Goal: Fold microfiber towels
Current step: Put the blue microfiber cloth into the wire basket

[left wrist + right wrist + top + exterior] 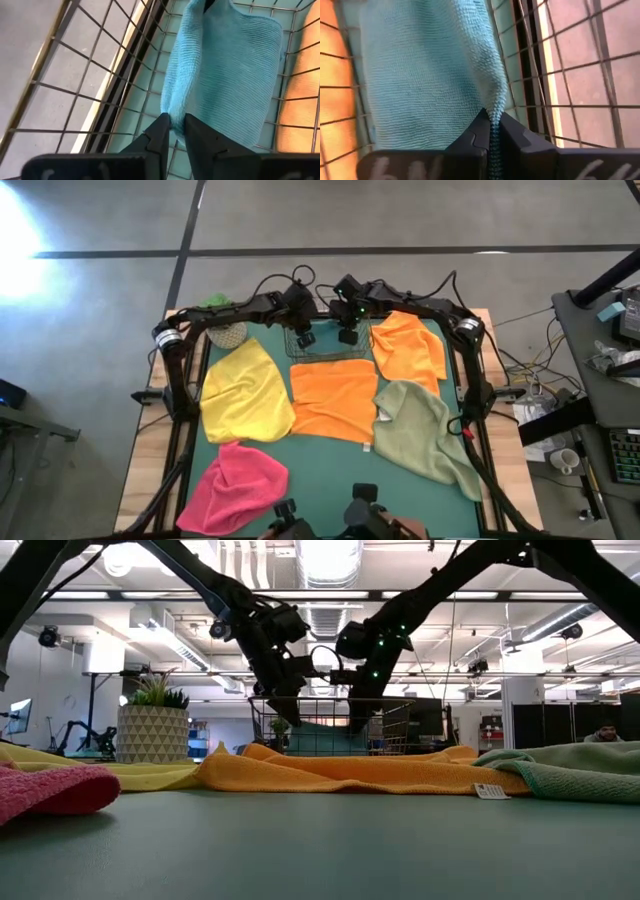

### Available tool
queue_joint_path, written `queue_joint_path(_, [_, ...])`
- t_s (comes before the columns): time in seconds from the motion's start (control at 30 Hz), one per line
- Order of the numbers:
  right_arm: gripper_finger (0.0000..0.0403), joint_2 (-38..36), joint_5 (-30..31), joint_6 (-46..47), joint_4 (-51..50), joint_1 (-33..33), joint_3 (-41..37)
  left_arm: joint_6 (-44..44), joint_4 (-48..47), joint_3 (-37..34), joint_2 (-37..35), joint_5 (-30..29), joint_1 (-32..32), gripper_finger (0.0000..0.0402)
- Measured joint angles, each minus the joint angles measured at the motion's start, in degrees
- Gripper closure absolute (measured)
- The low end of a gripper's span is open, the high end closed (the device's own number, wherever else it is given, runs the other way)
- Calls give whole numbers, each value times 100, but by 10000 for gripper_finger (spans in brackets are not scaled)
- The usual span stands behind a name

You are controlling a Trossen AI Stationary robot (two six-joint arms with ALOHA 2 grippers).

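Teal towel (225,75), two orange towels (335,400), yellow towel (240,390), pink towel (235,488), sage towel (425,430)
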Motion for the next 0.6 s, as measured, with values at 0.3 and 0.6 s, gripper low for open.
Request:
queue_joint_path(0.3, [394, 133, -46, -40, 250, 4, -2, 3, 169, 19, 0, 10, 27, 326])
queue_joint_path(0.6, [324, 111, -57, 10, 266, -74, -2, 11, 108, 200, -27, -105, 29, 277])
